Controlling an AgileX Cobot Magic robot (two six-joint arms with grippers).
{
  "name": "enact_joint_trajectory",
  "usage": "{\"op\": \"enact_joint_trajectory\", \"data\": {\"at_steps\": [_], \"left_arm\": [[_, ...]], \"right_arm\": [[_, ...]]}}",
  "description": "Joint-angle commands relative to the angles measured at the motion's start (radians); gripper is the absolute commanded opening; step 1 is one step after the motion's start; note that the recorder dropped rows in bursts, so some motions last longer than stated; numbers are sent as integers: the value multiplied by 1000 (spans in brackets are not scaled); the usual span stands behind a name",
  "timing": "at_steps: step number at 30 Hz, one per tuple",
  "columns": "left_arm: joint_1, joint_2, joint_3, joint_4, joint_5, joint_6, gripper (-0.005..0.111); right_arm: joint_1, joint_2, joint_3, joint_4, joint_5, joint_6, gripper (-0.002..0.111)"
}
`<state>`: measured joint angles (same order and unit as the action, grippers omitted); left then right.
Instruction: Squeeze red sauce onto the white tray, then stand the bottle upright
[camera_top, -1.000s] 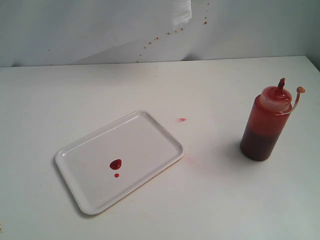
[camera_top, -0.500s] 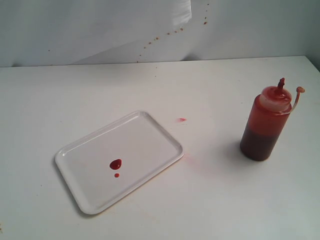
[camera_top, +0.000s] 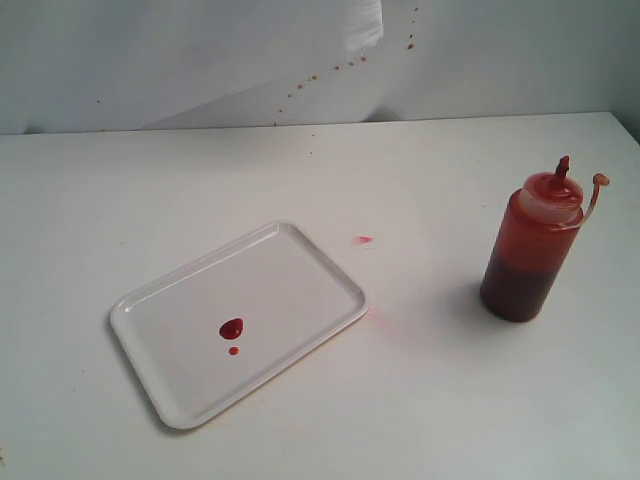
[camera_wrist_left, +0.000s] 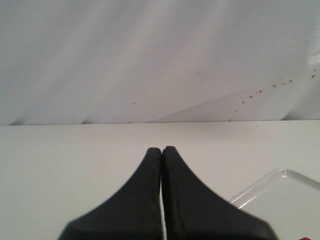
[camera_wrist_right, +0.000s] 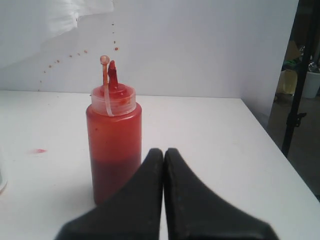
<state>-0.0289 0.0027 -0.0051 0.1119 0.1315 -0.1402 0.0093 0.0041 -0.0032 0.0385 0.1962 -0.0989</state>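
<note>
The white tray (camera_top: 290, 280) lies flat on the table, left of centre, holding a small blob of red sauce (camera_top: 231, 328) with a tinier drop just below it. The bottle (camera_top: 532, 247) stands upright at the right, nozzle up, its tip cover hanging off to the side. In the right wrist view the bottle (camera_wrist_right: 113, 135) stands just beyond my right gripper (camera_wrist_right: 163, 151), which is shut and holds nothing. My left gripper (camera_wrist_left: 161, 149) is shut and empty too, with a corner of the tray (camera_wrist_left: 280, 186) beside it. Neither gripper shows in the exterior view.
A faint red smear (camera_top: 363, 240) marks the table between tray and bottle. Small sauce specks dot the white back wall (camera_top: 330, 70). The table's right edge (camera_wrist_right: 280, 155) drops off near the bottle, with a dark stand (camera_wrist_right: 295, 100) beyond.
</note>
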Motion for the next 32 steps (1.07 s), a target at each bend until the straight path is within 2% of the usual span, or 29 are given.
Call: {"op": "enact_joint_trajectory", "data": {"at_steps": [1,32], "left_arm": [[-4,-3,5,-6,50,-18,0],[-4,-3,5,-6,53,-16,0]], "right_arm": [[3,-4,3,3,2,6,0],[3,-4,3,3,2,6,0]]}}
